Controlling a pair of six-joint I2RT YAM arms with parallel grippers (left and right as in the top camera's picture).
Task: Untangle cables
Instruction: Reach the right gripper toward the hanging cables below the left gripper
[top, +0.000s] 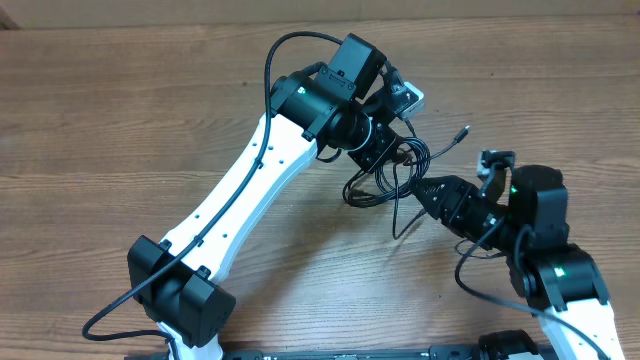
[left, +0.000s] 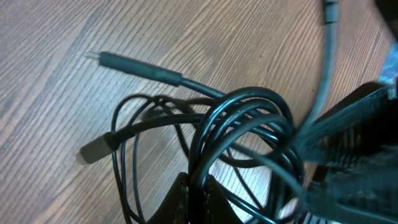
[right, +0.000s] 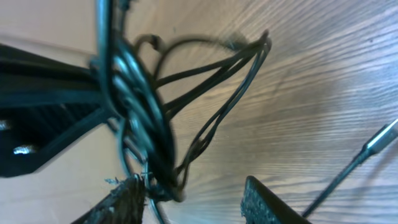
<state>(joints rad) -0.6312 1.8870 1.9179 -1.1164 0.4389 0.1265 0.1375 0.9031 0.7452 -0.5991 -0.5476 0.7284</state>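
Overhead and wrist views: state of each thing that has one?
cables, tangled in one bundle, loops overlapping.
left pincer, shut on the cables' coiled loops.
right pincer, open, jaws apart, bundle at one finger.
plug end, sticking out of the bundle, held up above the table.

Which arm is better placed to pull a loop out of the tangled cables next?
The right. The left gripper is shut on the cables, pinning the coil. The right gripper has its jaws apart beside the loops, so it could probably pinch one and draw it away.
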